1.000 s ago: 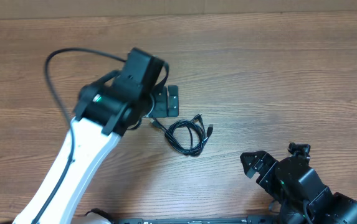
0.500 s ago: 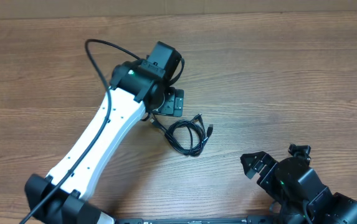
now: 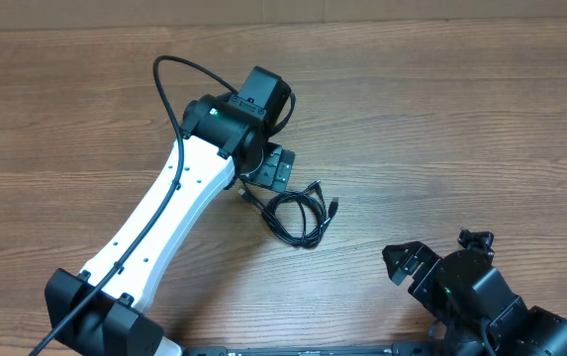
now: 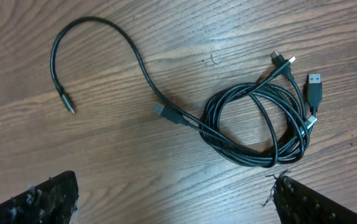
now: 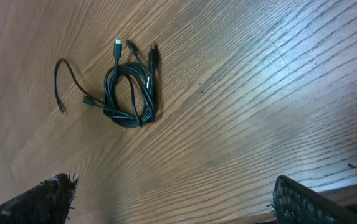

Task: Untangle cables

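The cables [image 3: 298, 213] lie tangled in a small black coil on the wooden table, plugs sticking out toward the right. One loose end curls away from the coil in the left wrist view [image 4: 253, 124]. The coil also shows in the right wrist view [image 5: 130, 93]. My left gripper [image 3: 275, 168] is open and empty, hovering just above and left of the coil; its fingertips frame bare wood [image 4: 175, 199]. My right gripper [image 3: 409, 262] is open and empty, near the front right edge, well away from the cables [image 5: 169, 199].
The left arm's thick black wiring [image 3: 169, 89] loops above its white link [image 3: 164, 227]. The table's far edge [image 3: 362, 20] runs along the top. The right arm's wrist and gripper fill the front right corner.
The left arm lowered and turned its gripper, keeping it to the left of the coil. The cables and the right arm have not moved.
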`<state>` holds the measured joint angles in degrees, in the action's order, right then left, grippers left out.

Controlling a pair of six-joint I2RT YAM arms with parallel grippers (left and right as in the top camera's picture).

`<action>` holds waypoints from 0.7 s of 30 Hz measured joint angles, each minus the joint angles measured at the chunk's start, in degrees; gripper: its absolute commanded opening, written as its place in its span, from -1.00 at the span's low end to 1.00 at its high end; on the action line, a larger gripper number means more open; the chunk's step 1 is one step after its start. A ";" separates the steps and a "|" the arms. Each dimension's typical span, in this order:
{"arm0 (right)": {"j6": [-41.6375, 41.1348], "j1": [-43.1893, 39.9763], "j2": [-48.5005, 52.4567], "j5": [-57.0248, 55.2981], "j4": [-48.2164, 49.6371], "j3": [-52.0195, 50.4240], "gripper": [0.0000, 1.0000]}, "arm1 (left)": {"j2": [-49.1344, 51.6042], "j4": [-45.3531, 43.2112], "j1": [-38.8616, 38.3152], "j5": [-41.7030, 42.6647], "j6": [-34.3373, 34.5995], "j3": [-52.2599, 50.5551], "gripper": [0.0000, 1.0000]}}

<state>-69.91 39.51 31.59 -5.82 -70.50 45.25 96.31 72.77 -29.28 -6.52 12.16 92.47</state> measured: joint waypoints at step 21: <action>0.00 0.02 0.00 0.00 0.02 0.00 1.00 | 0.00 -8.24 0.00 -0.22 -13.94 -0.20 1.00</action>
<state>-69.91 39.53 31.59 -5.82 -70.48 45.25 96.31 64.53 -29.28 -6.74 -1.78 92.27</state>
